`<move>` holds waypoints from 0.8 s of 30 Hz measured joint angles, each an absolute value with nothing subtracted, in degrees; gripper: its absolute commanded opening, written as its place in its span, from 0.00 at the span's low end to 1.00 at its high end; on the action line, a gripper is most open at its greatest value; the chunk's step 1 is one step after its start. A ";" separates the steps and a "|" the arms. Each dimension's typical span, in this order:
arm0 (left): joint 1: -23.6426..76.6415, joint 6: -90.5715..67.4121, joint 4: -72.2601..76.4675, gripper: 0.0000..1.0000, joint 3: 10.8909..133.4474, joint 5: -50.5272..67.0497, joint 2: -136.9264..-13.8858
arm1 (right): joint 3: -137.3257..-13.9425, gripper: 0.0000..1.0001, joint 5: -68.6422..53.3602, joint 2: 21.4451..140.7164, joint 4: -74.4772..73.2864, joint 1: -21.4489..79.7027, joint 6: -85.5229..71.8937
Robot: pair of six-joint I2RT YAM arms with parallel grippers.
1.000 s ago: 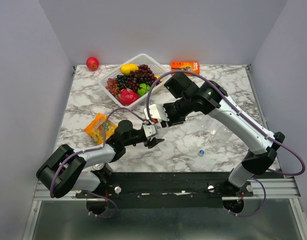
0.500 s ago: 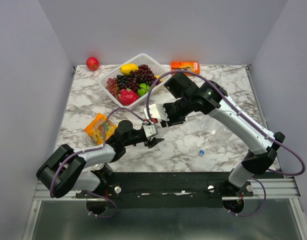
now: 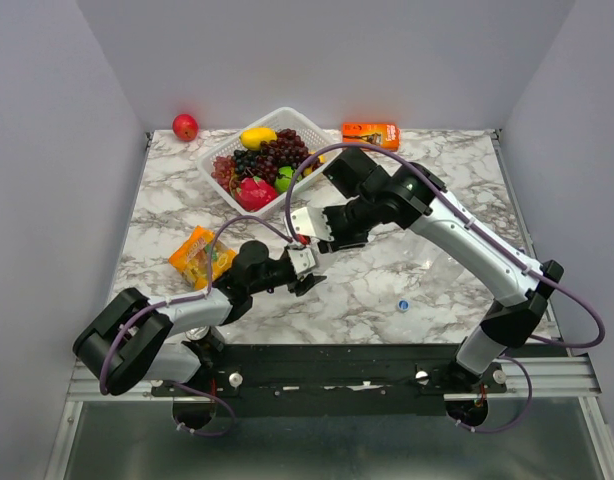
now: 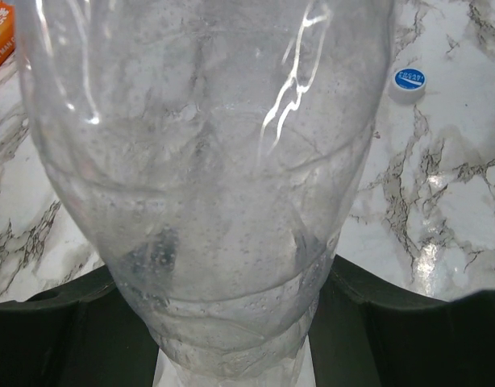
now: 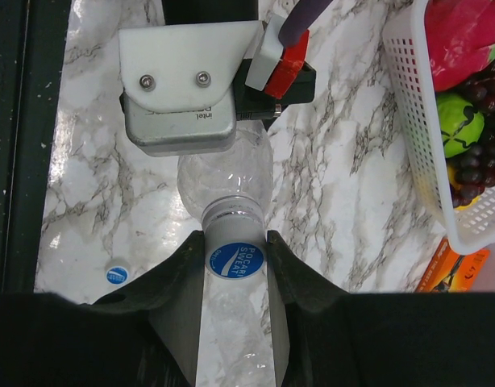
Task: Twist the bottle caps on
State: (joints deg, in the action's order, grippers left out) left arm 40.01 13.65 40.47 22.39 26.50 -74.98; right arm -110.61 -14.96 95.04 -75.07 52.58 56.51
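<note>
Together, left fingers (image 4: 58,326) clamping bottle (image 4: 207,161), right fingers (image 5: 300,280) pinching cap (image 5: 235,260), both reaching inward

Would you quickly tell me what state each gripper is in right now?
Left gripper: closed on the bottle.
Right gripper: closed on the bottle cap.

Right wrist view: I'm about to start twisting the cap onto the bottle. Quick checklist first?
1. Left gripper clamped on the bottle body: ok.
2. Right gripper closed on the blue cap: ok.
3. Blue cap centred over the bottle's neck: ok.
4. Threads engaged: cannot tell.
5. Loose cap lying on the table, apart from both grippers: ok.
</note>
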 measured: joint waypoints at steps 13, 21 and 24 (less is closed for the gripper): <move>40.25 10.90 42.28 0.00 21.93 24.60 -75.88 | -110.61 0.40 -13.34 95.48 -73.80 52.56 54.74; 40.25 10.39 42.44 0.00 21.93 24.43 -76.53 | -110.85 0.49 -12.53 96.40 -73.89 52.58 54.04; 40.25 9.96 42.83 0.00 21.93 24.40 -76.66 | -111.66 0.52 -12.51 97.19 -74.26 52.58 53.78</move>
